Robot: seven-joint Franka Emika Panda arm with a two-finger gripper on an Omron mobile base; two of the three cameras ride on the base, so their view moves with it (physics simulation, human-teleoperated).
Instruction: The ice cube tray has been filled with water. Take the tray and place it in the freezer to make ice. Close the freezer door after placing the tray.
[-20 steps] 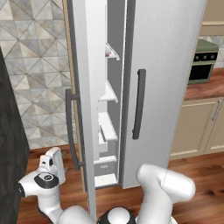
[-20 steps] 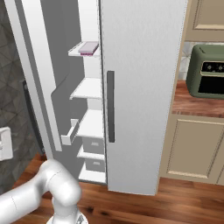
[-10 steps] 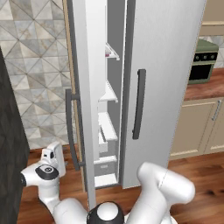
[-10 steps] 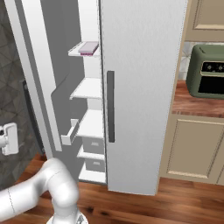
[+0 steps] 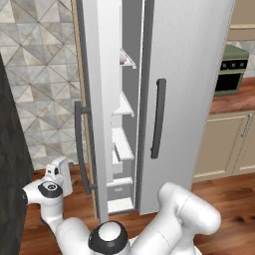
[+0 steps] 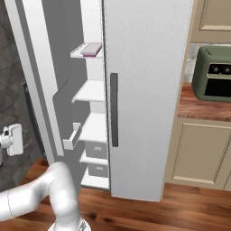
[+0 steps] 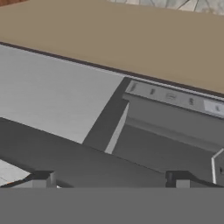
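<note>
The ice cube tray [image 6: 91,49], pale with a magenta edge, lies on an upper white shelf inside the freezer [image 6: 92,113]; a sliver of the tray [image 5: 122,61] also shows in the left base view. The freezer door [image 5: 93,99] stands wide open, its dark bar handle [image 5: 79,149] on the outer face. My gripper [image 5: 63,174] hovers low at the door's outer side, close to the handle's lower part, open and holding nothing. In the hand view my gripper [image 7: 111,183] faces the handle [image 7: 87,155] and the dispenser panel [image 7: 175,127], its jaws spread wide.
The right fridge door [image 6: 144,90] is closed, with its own dark handle [image 6: 113,110]. A green toaster oven [image 6: 213,72] sits on the wooden counter [image 6: 198,108] to the right. A tiled wall [image 5: 40,74] and a dark panel [image 5: 10,174] bound the left.
My gripper has risen a little and drawn closer to the freezer door's handle. Its jaws have stayed open, and the tray and door have not moved.
</note>
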